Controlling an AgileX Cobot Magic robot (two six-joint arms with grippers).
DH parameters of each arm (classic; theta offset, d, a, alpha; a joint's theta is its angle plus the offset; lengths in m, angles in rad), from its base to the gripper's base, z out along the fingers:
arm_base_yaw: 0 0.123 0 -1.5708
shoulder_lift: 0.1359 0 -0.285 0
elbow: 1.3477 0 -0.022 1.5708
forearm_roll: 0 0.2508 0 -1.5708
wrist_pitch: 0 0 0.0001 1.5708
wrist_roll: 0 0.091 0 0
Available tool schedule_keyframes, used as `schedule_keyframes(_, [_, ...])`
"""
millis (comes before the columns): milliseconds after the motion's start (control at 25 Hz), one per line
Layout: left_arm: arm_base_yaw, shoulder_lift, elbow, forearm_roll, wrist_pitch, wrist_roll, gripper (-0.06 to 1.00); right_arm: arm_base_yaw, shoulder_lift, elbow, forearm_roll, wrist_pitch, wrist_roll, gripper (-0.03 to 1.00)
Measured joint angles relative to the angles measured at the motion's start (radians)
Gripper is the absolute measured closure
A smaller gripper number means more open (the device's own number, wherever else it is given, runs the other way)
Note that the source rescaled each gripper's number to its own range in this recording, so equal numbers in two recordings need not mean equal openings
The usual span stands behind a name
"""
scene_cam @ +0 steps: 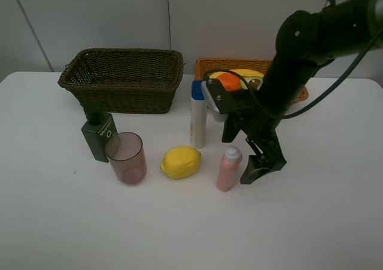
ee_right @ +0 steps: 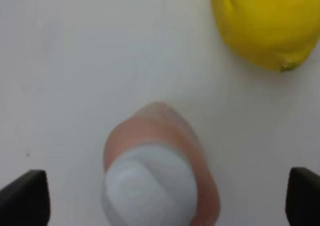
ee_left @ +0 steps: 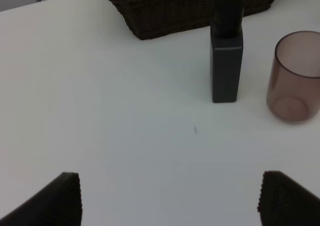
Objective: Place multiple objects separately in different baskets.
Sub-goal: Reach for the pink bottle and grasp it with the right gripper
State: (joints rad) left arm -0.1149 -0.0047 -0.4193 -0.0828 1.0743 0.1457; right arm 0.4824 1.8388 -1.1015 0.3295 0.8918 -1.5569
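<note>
Small pink bottle [scene_cam: 228, 170] stands upright on the table [scene_cam: 311, 222] near the lemon [scene_cam: 181, 161], centred between the right gripper's [ee_right: 164, 200] wide-open, empty jaws; long axis vertical; left gripper [ee_left: 170, 201], also open, hangs well apart.

Two wicker baskets: dark basket [scene_cam: 122, 78] and tan basket [scene_cam: 233, 62]. Three bottles: green pump bottle [scene_cam: 99, 135], tall white bottle [scene_cam: 198, 126], small pink bottle [scene_cam: 228, 169]. One pinkish cup [scene_cam: 127, 158], one lemon [scene_cam: 181, 161], one orange [scene_cam: 227, 79], one banana [scene_cam: 246, 73].

Pump bottle [scene_cam: 99, 137], tumbler [scene_cam: 127, 157], lemon [scene_cam: 180, 162], white bottle [scene_cam: 198, 123], pink bottle [scene_cam: 228, 169] on table [scene_cam: 179, 234], orange [scene_cam: 228, 80], banana [scene_cam: 245, 73] in tan basket [scene_cam: 239, 62] beside dark basket [scene_cam: 122, 81]
</note>
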Motion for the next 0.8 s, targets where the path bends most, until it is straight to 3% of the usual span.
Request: schedule_keyframes(800, [0.0,0.0,0.0,0.0,0.0,0.0,0.0,0.0,0.05,0.002,0.003,-0.061,-0.002,-0.03])
